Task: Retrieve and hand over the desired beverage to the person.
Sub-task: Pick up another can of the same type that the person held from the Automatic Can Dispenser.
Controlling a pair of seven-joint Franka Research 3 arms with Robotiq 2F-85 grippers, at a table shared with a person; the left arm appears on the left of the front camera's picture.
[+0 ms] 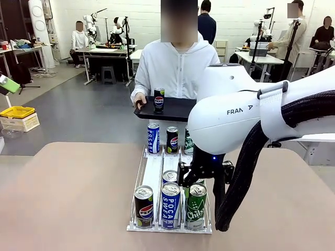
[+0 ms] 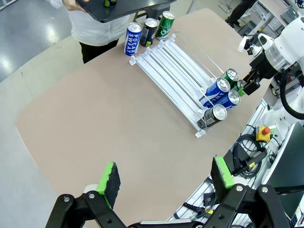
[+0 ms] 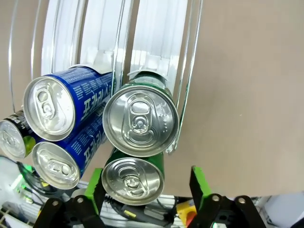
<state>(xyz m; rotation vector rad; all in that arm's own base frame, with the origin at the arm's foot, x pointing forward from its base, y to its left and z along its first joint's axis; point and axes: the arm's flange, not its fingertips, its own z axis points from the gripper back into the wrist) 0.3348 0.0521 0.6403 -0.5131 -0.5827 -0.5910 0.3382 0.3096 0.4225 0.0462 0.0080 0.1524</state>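
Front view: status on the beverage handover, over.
Left gripper open above table. Right gripper open over front green can in rack. Second green can close behind. Person holds tray out.

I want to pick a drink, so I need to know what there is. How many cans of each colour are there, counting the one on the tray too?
Blue cans: 3
Green cans: 3
Black cans: 3, one of them on the tray
Total: 9

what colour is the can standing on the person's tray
Black can with a red and blue logo; clearest in the front view.
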